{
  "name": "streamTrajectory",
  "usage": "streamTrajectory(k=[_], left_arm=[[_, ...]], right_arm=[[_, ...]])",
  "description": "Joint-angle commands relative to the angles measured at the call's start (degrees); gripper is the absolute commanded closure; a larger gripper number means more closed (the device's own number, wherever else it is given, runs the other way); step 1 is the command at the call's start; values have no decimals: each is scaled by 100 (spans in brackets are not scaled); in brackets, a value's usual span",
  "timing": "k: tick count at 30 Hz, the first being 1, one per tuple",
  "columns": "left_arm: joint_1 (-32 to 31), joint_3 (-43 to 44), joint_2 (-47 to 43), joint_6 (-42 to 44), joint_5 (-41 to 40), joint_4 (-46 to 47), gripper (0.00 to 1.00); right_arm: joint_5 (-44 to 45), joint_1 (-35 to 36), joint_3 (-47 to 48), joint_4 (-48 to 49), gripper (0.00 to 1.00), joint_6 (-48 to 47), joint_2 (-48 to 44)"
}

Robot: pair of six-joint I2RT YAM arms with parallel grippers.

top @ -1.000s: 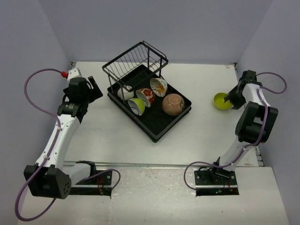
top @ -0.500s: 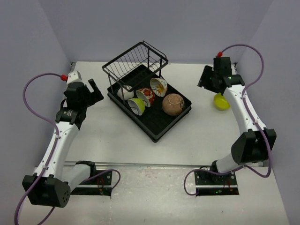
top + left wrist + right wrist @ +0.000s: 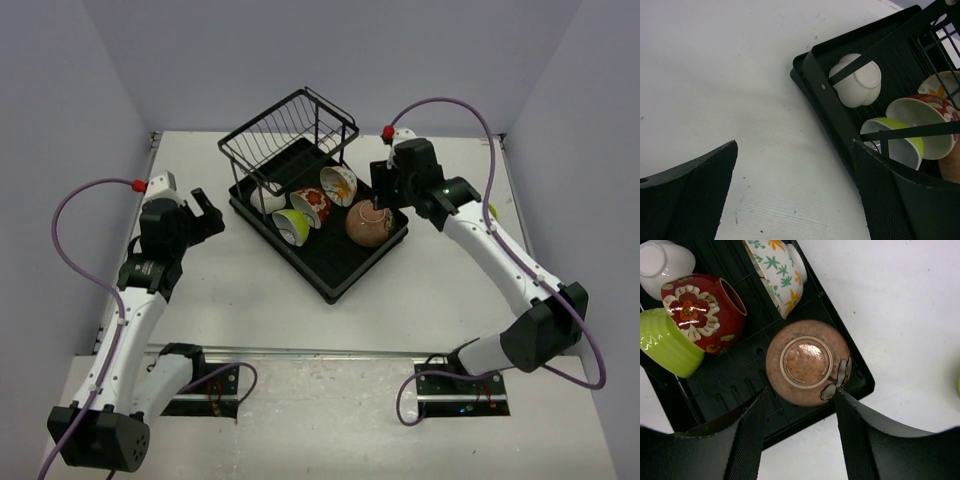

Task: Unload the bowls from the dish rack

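Note:
The black dish rack point(image 3: 331, 277) holds several bowls under its wire basket point(image 3: 290, 128). An upside-down tan-brown bowl point(image 3: 370, 223) lies nearest the right end; it also shows in the right wrist view point(image 3: 807, 362). Beside it are a white bowl with an orange and green pattern point(image 3: 340, 184), a red floral bowl point(image 3: 312, 205), a lime-green bowl point(image 3: 292, 226) and a small white bowl point(image 3: 264, 201). My right gripper point(image 3: 378, 206) is open just above the tan bowl, its fingers not yet around it point(image 3: 800, 395). My left gripper point(image 3: 205, 211) is open and empty over the table left of the rack point(image 3: 794, 147).
A sliver of a second lime-green bowl point(image 3: 958, 385) shows on the table right of the rack, mostly hidden behind the right arm. The rack's rim point(image 3: 825, 100) stands close to my left gripper's right finger. Walls close in the table at the back and sides.
My right arm has swung left from the lime-green bowl on the table to above the tan bowl in the rack. My left arm has shifted slightly nearer.

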Motion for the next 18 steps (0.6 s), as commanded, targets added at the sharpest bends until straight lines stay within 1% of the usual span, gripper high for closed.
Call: streamTrajectory(k=[1, 3, 5, 6, 9, 11, 13, 18], left_arm=[[40, -173, -237, 10, 394, 464, 5], [40, -218, -299, 28, 456, 509, 5], [40, -244, -396, 19, 543, 570, 5], [40, -287, -527, 10, 579, 632, 5], [40, -542, -895, -148, 553, 1122, 5], [40, -613, -1028, -209, 500, 1221, 4], [40, -552, -1090, -227, 430, 1230, 4], [40, -271, -1160, -113, 395, 1151, 4]], right_arm=[[688, 310, -223, 804, 44, -691, -120], [970, 408, -469, 1175, 46, -815, -155], [1163, 496, -758, 1790, 46, -1035, -181], [1294, 513, -864, 2288, 46, -1096, -207], [1340, 540, -1103, 2924, 46, -1263, -156], [1453, 601, -1111, 3127, 46, -1290, -59], [1471, 671, -1103, 3347, 46, -1526, 108], [1708, 952, -936, 3434, 46, -1475, 503]])
